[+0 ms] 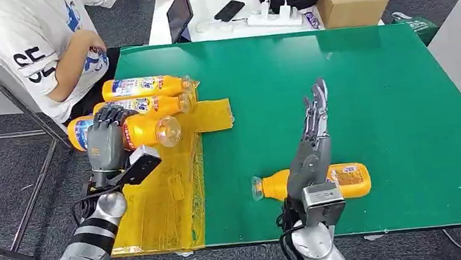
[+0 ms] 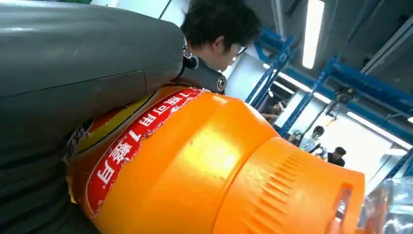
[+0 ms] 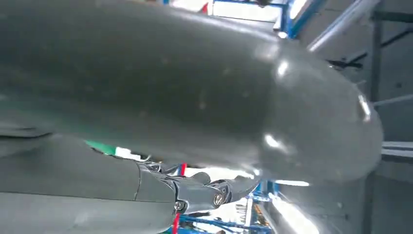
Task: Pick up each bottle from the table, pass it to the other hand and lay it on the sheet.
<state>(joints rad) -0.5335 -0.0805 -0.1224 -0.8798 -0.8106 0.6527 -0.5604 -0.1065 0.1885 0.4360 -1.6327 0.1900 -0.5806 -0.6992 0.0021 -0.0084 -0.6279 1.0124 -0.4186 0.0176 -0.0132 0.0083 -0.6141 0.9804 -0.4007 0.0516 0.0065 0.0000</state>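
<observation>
The orange bottle [image 1: 138, 132] in the left hand [image 1: 107, 140] lies on its side over the far end of the yellow sheet [image 1: 163, 198], just beside two like bottles [image 1: 144, 95] already laid there. The left hand's fingers wrap its labelled body, so the step in hand looks like the laying-down. The next move calls for the left fingers to let go without rolling it into its neighbours. A fourth bottle [image 1: 346, 179] lies on the green table [image 1: 394, 83], partly behind the right hand [image 1: 313, 134], which holds nothing, fingers straight and slightly apart. A seated person [image 1: 51, 46] is just beyond the sheet.
</observation>
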